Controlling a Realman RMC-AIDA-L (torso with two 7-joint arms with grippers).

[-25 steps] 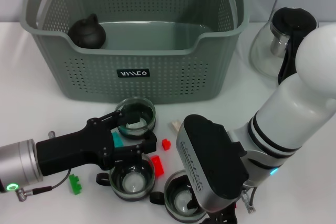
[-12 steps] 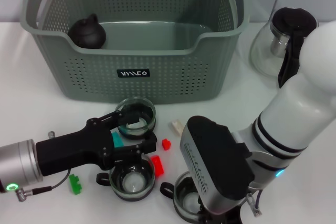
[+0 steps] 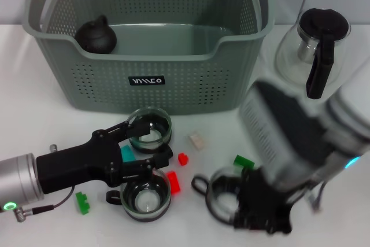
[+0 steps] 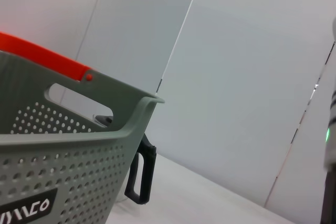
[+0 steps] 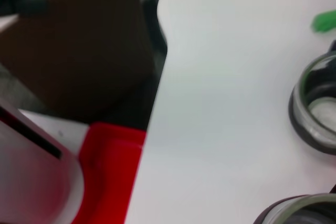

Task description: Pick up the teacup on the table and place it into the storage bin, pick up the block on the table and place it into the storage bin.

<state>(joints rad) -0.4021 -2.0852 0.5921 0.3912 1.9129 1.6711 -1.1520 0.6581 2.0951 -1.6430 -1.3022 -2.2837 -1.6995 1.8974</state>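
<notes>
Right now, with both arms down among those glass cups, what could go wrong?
1. The right end effector sits at the front teacup, apparently gripping it; glass may slip on the lift.
2. The left end effector hangs between two other teacups and could knock either.
3. The storage bin has a high front wall, and the glass carafe stands beside it; a low carry could hit either.

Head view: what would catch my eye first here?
The large grey-green perforated plastic storage bin fills the back of the table, with a round black teapot in its left corner. In front of it, the black left gripper reaches between two glass teacups, while the right gripper hangs at a third cup. Small coloured blocks lie scattered between.
</notes>
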